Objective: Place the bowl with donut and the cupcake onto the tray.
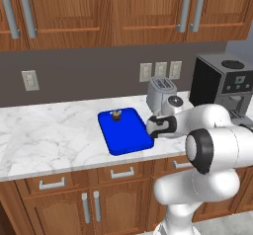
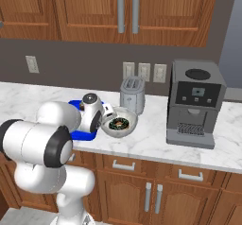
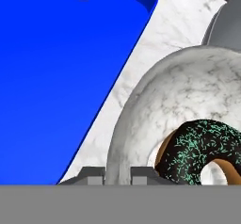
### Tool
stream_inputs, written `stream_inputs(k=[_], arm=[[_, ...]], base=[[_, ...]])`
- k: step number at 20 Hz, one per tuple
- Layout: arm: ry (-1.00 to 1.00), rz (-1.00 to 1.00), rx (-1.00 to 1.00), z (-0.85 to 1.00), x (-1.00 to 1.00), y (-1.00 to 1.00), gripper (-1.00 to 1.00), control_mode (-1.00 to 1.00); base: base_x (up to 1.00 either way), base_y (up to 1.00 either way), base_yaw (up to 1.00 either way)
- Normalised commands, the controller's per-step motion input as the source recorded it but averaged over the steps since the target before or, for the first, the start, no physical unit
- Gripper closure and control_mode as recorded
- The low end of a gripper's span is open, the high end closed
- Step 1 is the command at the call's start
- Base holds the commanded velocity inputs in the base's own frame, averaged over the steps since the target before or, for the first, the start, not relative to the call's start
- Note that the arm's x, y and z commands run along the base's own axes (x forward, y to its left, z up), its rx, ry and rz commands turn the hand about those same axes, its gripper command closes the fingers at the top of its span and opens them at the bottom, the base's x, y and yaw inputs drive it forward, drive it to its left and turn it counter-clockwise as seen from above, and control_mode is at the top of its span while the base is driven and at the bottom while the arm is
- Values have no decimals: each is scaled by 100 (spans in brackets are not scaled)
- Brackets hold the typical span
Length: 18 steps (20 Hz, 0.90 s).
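While the tiny brown-topped cupcake (image 1: 116,114) already sits on the bright blue rectangular tray (image 1: 129,135), the jaws grip the rim of the wide grey-white marbled bowl (image 3: 155,105) holding the sprinkled chocolate donut (image 3: 200,148) on the marble desk (image 1: 49,135) just beside the tray, so the next move, I judge, calls for lifting it across.

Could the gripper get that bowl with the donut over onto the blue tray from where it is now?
Probably yes. The gripper has its jaws shut on the bowl rim, and the tray lies right alongside with bare floor; the cupcake sits at its far end.
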Motion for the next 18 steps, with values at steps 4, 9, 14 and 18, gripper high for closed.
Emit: stream_inputs(k=[4,9,14,18], arm=[[0,9,-1,11,0,0,100,-100],[0,10,-9,29,0,8,100,-100],[0,9,-14,26,0,23,100,-100],[0,9,-8,11,0,34,100,-100]], base=[[0,0,0],[0,0,0],[0,0,0],[0,0,0]])
